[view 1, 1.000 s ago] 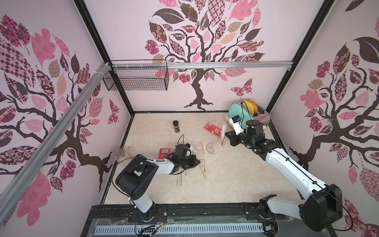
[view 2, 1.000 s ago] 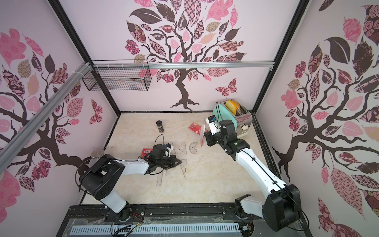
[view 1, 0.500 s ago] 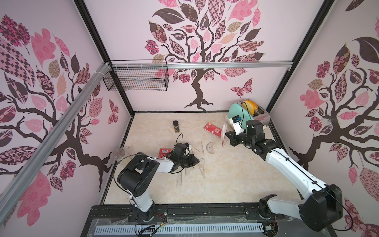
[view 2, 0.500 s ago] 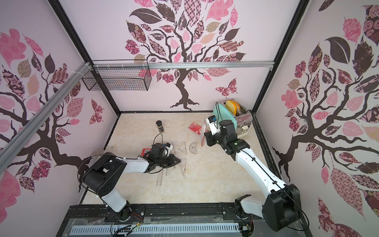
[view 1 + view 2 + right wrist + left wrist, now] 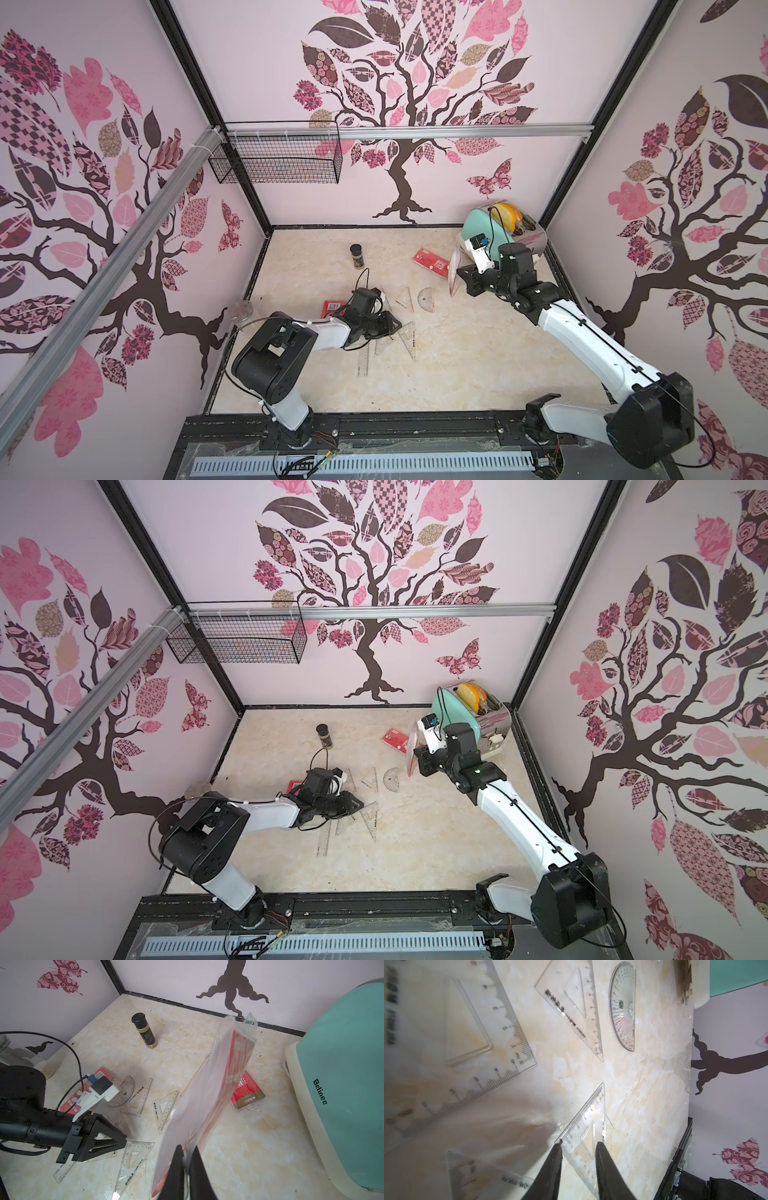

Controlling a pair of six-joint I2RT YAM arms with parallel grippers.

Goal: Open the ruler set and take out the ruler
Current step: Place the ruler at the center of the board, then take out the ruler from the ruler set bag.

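The right gripper (image 5: 187, 1157) fingers pinch the floppy clear pouch (image 5: 207, 1095), red card inside, up in the air at the floor's 2 o'clock. The left gripper (image 5: 580, 1144) fingers stand a little apart, empty, over a flat see-through triangle (image 5: 588, 1118). A top view shows the long ruler (image 5: 363, 361) at its 7 o'clock; the left wrist view does not.

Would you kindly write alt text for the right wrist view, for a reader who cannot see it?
The right gripper is shut on a clear ruler-set pouch with a red insert, holding it tilted above the marbled table. Below, the left gripper sits low among clear set squares and a protractor; a spice bottle stands beyond.
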